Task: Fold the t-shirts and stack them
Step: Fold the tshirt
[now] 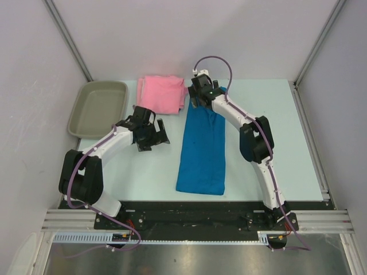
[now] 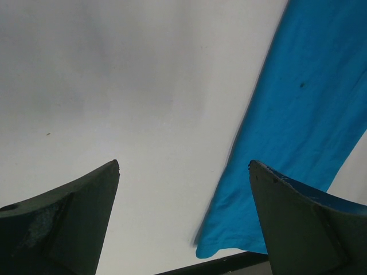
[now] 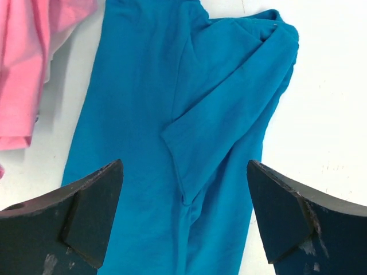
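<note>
The bright blue t-shirt (image 1: 202, 150) lies folded into a long narrow strip down the middle of the table, its sleeve folded in on top (image 3: 229, 97). The light pink t-shirt (image 1: 162, 94) lies folded at the back, just left of the blue one's far end; it also shows in the right wrist view (image 3: 23, 63). My right gripper (image 1: 202, 104) is open and empty, hovering over the blue shirt's far end (image 3: 184, 172). My left gripper (image 1: 153, 139) is open and empty over bare table, left of the blue shirt (image 2: 298, 114).
A grey-beige plastic tray (image 1: 98, 107) stands at the back left corner. The table's near edge is a black rail (image 1: 195, 205). Grey walls close in the sides and the back.
</note>
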`<state>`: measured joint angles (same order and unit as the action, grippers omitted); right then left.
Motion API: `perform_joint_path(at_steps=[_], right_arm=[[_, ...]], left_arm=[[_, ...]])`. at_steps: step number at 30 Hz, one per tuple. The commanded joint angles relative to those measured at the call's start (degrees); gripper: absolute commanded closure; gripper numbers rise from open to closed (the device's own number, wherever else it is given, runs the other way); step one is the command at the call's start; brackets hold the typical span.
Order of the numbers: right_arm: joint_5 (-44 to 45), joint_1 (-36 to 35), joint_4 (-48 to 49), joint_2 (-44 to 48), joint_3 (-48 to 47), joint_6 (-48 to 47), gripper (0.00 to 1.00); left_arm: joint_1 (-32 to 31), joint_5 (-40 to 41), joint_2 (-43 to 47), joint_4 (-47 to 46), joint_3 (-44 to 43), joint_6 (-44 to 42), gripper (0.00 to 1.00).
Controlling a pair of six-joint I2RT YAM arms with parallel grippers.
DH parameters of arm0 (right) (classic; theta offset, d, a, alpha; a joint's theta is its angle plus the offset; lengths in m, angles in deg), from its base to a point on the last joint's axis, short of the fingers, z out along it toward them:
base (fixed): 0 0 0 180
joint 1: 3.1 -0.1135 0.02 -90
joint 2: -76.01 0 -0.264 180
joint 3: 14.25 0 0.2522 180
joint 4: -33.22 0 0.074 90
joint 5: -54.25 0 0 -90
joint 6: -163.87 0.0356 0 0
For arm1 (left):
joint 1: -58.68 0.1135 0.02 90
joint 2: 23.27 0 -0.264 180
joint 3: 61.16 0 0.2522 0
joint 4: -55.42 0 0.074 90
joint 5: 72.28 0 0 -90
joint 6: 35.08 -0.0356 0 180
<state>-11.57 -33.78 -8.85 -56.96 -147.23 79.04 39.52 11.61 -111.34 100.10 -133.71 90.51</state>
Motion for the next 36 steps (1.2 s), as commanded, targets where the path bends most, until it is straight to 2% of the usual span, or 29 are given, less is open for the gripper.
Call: perform_joint_path(at_steps=[1, 12, 15, 21, 29, 36], right_arm=[[3.84, -0.61, -3.5, -4.14, -6.01, -4.99, 0.09], [9.12, -2.37, -2.01, -9.59, -7.87, -10.79, 0.32], [9.48, -2.37, -1.83, -10.55, -8.48, -10.97, 0.44], [10.44, -2.37, -1.48, -11.35, -8.75, -10.79, 0.49], [12.03, -1.76, -1.3, -12.4, -9.45, -10.18, 0.65], [10.97, -1.84, -2.44, -12.84, -9.63, -9.65, 0.66]], left_arm=[[0.0, -0.75, 2.38, -1.12, 0.51, 0.0, 0.0], [0.35, -0.31, 1.33, -0.95, 0.34, -0.53, 0.0], [0.44, -0.31, 1.06, -1.12, 0.51, -0.7, 0.0], [0.52, 0.04, 0.89, -0.86, 0.51, -0.79, 0.0], [0.53, 0.22, 0.71, -0.77, 0.69, -0.79, 0.0], [0.53, 0.22, 0.71, -0.51, 0.69, -0.97, 0.0]])
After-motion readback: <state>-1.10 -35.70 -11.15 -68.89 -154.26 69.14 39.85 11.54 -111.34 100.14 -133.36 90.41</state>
